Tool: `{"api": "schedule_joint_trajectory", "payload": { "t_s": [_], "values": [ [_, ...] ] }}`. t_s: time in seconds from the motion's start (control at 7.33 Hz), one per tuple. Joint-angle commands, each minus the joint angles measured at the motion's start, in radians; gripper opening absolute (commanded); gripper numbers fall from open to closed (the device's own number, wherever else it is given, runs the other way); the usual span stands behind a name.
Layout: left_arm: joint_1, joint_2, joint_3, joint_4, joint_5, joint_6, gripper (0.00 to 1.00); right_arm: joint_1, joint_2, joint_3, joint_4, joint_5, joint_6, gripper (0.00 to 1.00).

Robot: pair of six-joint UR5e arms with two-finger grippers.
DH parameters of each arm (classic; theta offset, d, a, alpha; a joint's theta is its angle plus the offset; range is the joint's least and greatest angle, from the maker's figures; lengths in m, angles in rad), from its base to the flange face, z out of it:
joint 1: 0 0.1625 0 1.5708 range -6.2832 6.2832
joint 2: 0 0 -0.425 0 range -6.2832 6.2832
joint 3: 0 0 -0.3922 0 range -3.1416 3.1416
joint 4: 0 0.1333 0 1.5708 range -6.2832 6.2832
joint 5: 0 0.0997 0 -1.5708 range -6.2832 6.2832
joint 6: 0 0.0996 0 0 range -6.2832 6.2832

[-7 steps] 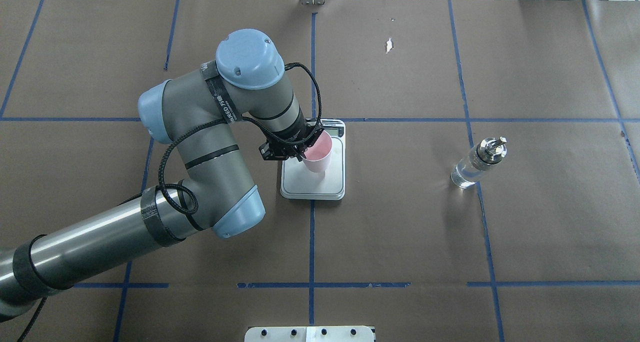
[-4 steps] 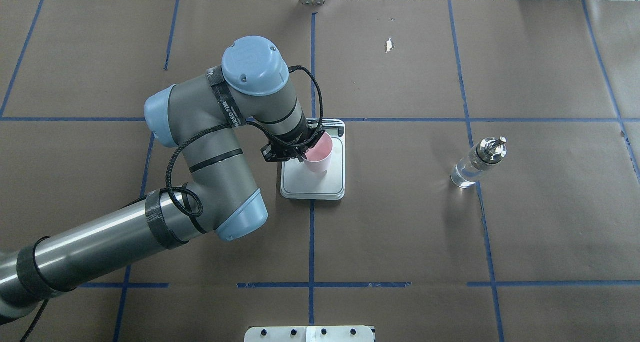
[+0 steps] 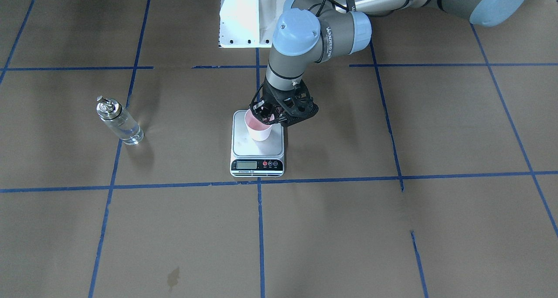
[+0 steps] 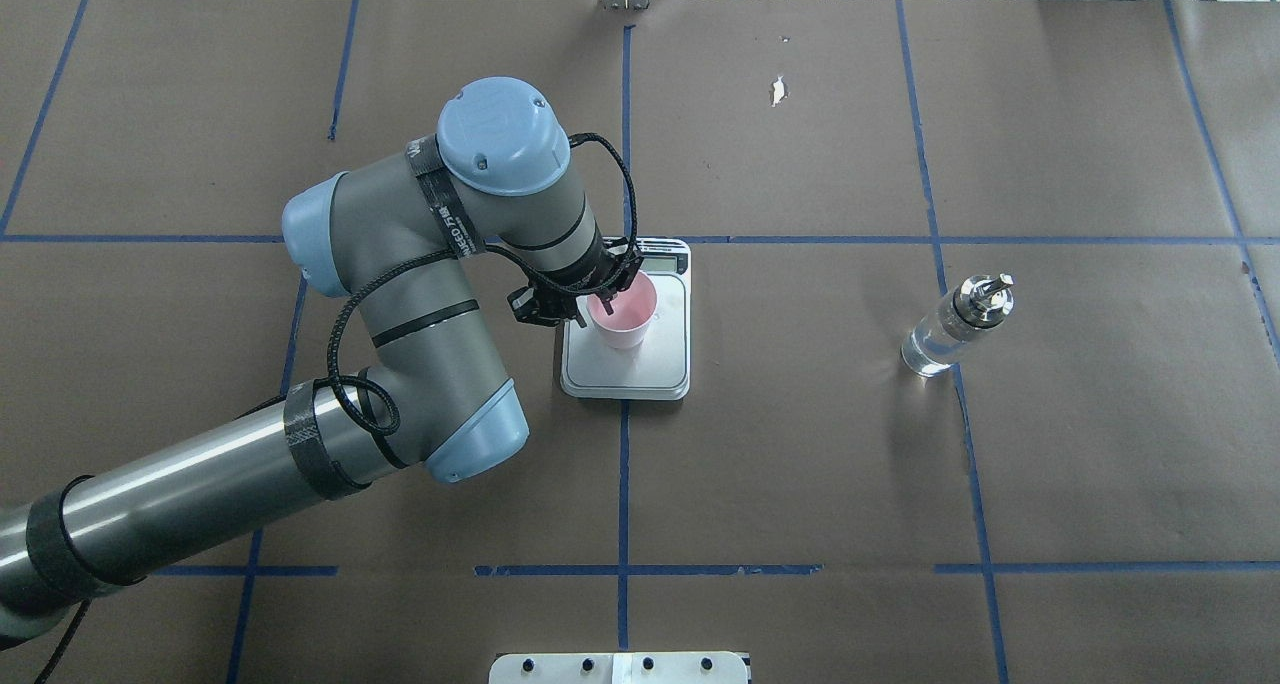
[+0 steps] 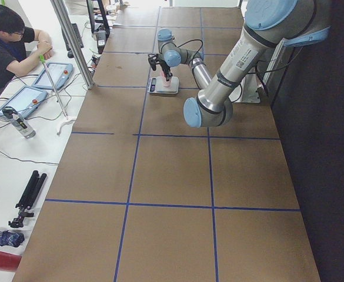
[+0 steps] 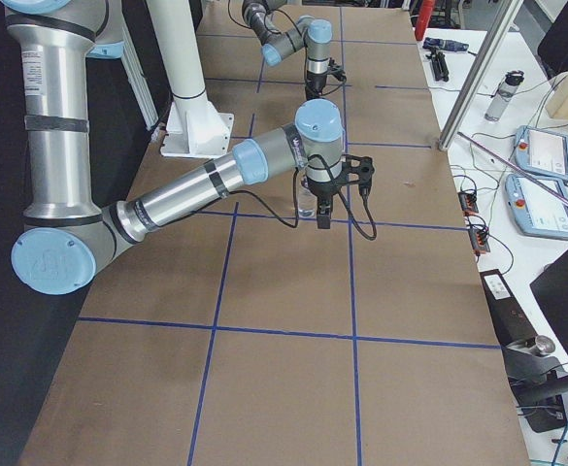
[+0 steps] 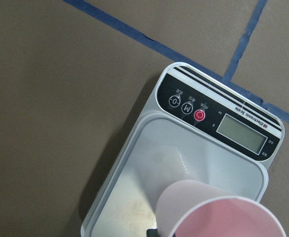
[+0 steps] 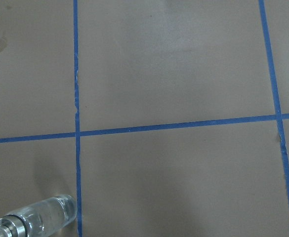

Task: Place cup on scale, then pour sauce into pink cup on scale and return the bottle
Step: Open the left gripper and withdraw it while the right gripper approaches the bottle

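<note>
My left hand (image 4: 597, 302) is at the cup (image 4: 625, 322), opening around its rim on the 9 o'clock side in the overhead view, one finger inside and one outside. The cup is upright over the scale (image 4: 662, 369), about mid-platform and a bit toward 12. I can't tell if its base is fully down on the platform. The scale's display end is at 12 in that view. In the left wrist view the cup's pink mouth is at the 6 o'clock edge, with the scale's buttons and display beyond it.

The bottle (image 4: 948, 329) stands on the table (image 4: 800, 464) at 3 o'clock from the scale, well apart, silver cap up. My right hand (image 6: 324, 216) shows only in the right side view, pointing down over the table near the bottle. It is spread. In the right wrist view the bottle's cap and glass are in the 7 o'clock corner, with blue tape (image 8: 77, 98) crossing the brown table.
</note>
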Motion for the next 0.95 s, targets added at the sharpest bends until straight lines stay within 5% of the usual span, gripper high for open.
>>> {"api": "schedule_joint_trajectory", "payload": {
  "t_s": [0.0, 0.41, 0.82],
  "values": [
    [-0.019, 0.064, -0.138, 0.028, -0.006, 0.057, 1.0, -0.016, -0.002, 0.029, -0.003, 0.002, 0.029, 1.0],
    [-0.106, 0.1, -0.281, 0.185, -0.023, 0.246, 1.0, -0.161, -0.042, 0.176, -0.001, -0.011, 0.236, 1.0],
    [-0.22, 0.231, -0.406, 0.224, -0.087, 0.444, 1.0, -0.501, -0.041, 0.339, 0.005, -0.32, 0.492, 0.98]
  ]
}}
